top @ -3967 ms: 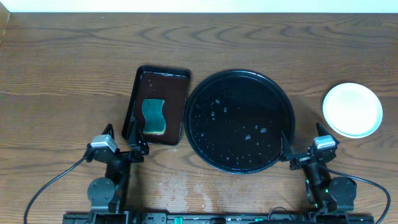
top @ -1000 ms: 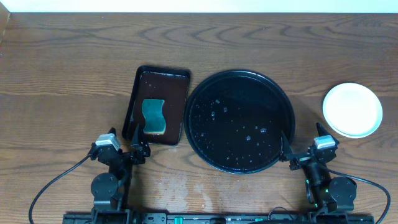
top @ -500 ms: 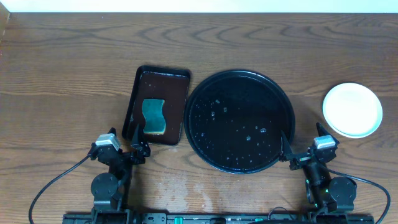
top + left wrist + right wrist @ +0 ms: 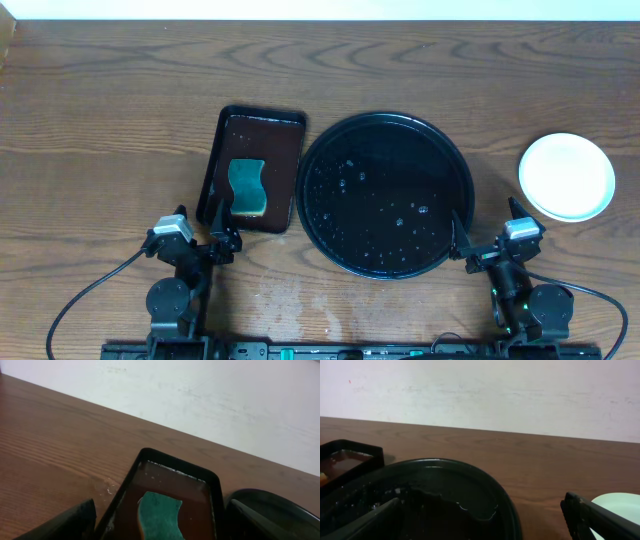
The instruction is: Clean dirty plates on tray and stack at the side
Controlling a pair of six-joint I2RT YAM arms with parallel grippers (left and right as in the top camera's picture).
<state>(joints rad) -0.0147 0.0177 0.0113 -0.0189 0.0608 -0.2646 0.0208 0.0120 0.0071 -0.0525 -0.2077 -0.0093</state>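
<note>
The round glossy black tray (image 4: 384,195) sits mid-table, wet with droplets and holding no plates; it also shows in the right wrist view (image 4: 445,495). A stack of pale plates (image 4: 566,176) stands at the right side, its edge visible in the right wrist view (image 4: 617,502). My left gripper (image 4: 222,225) is open and empty at the near end of the rectangular tray, its fingers low in the left wrist view (image 4: 160,527). My right gripper (image 4: 485,230) is open and empty at the black tray's near right rim, also seen in the right wrist view (image 4: 485,520).
A smaller rectangular dark tray (image 4: 285,135) with brownish water holds a green sponge (image 4: 246,187) left of the round tray; both show in the left wrist view, tray (image 4: 131,476) and sponge (image 4: 159,515). A white wall runs behind the table's far edge.
The left arm has shifted slightly since four seconds ago; in the last second nothing has visibly moved.
</note>
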